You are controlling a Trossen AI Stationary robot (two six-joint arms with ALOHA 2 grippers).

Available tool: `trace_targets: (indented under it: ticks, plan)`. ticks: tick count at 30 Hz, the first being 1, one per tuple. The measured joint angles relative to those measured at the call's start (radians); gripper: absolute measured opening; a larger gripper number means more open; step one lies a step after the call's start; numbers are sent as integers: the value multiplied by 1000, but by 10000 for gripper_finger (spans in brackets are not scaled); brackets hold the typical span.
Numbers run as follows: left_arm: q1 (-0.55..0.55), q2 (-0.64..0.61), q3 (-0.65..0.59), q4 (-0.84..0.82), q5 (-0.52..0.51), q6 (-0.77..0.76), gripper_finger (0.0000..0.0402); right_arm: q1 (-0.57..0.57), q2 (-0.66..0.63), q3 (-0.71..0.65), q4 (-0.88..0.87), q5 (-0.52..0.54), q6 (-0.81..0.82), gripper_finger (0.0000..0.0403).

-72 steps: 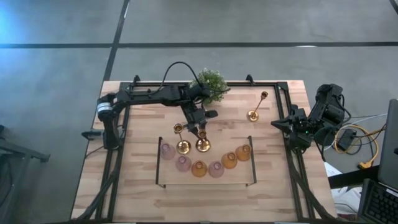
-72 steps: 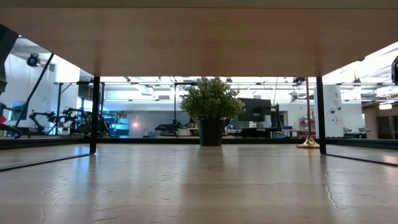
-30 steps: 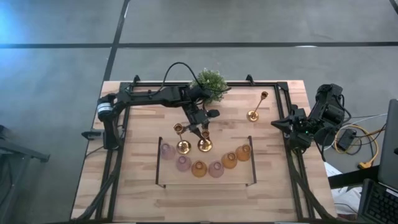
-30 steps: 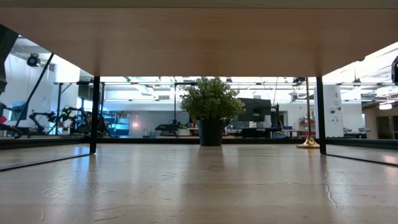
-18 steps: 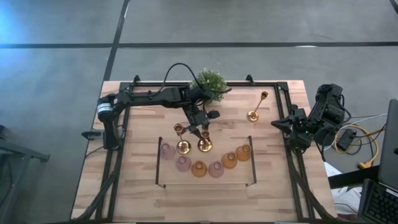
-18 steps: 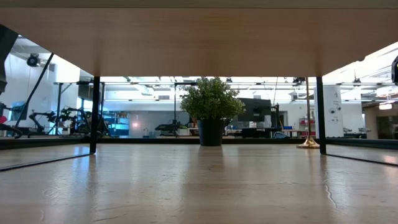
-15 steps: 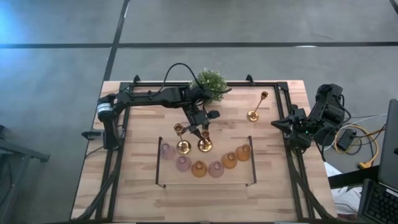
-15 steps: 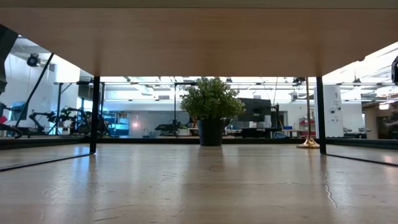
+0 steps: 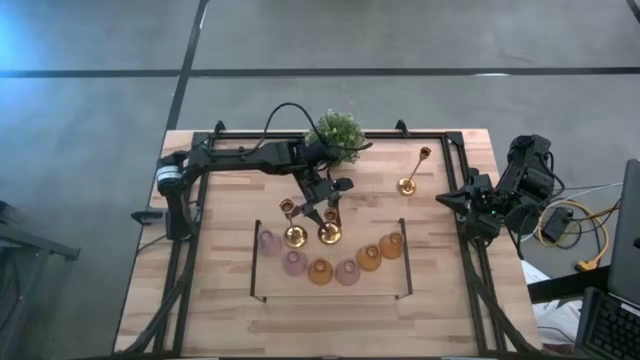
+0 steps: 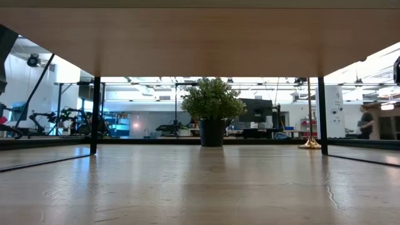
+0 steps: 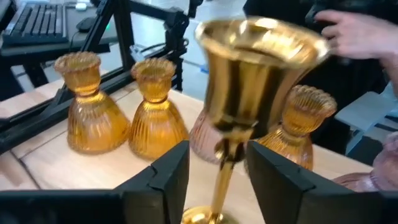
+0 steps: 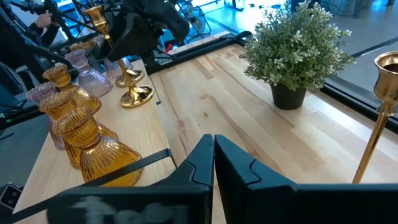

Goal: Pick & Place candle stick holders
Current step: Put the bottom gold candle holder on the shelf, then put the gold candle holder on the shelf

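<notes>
Straddling the stem of a gold brass candlestick [image 11: 249,93] near the table's middle, left gripper [image 11: 217,171] parted, fingers just clear of it. Parked at the table's right edge, right gripper [image 12: 213,163] pressed closed, holding nothing.

Overhead looking down, low level across table, wrists close, plant in all but left wrist.

Grey concrete floor [image 9: 420,35] crossed by dark seams surrounds the pale wooden table [image 9: 225,300]. Beyond: bright open workshop, strip ceiling lights [image 10: 387,106] (a person stands far right [image 10: 364,122]).
</notes>
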Motion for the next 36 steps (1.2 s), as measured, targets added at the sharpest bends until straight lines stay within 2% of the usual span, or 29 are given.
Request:
trace_targets:
  ticks: [8, 16, 21, 36]
  plan:
    - [12, 0, -4, -8, -129, 31, 170, 0, 0, 0, 0, 0, 0, 8]
    - [26, -2, -13, -43, -88, 45, 170, 0, 0, 0, 0, 0, 0, 8]
    - [35, -2, -13, -70, -26, 45, 170, 0, 0, 0, 0, 0, 0, 8]
    - [89, -2, -13, -153, -65, 112, 170, 0, 0, 0, 0, 0, 0, 8]
